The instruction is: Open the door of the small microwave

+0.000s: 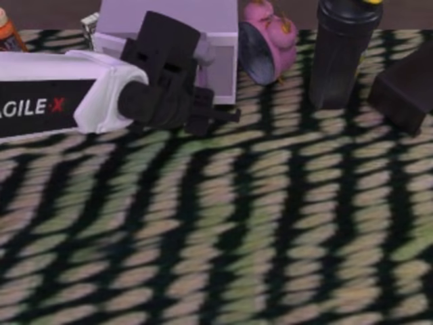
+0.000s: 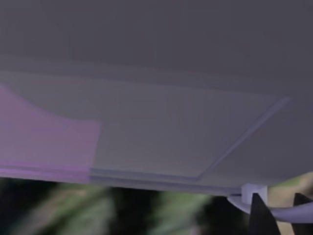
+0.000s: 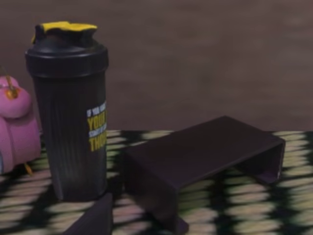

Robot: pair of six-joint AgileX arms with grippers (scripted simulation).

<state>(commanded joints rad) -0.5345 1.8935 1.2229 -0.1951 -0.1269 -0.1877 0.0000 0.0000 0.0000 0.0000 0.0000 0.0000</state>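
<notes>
L gripper (image 1: 218, 116) at front of small microwave (image 1: 203, 20), top-left of table; fingers straddle white handle (image 2: 254, 193) at door (image 2: 161, 132) edge, clamp can't tell. Handle axis vertical. L arm nearer; R arm not in top view

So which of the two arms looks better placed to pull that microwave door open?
The left. Its gripper is right at the front of the small microwave, with the door filling its wrist view. The right arm is not in the top view.

microwave (image 1: 169, 20): 1 | alarm clock (image 1: 267, 37): 1 | shaker bottle (image 1: 342, 51): 1 | dark stand (image 1: 406, 91): 1 | orange-capped bottle (image 1: 8, 30): 1
</notes>
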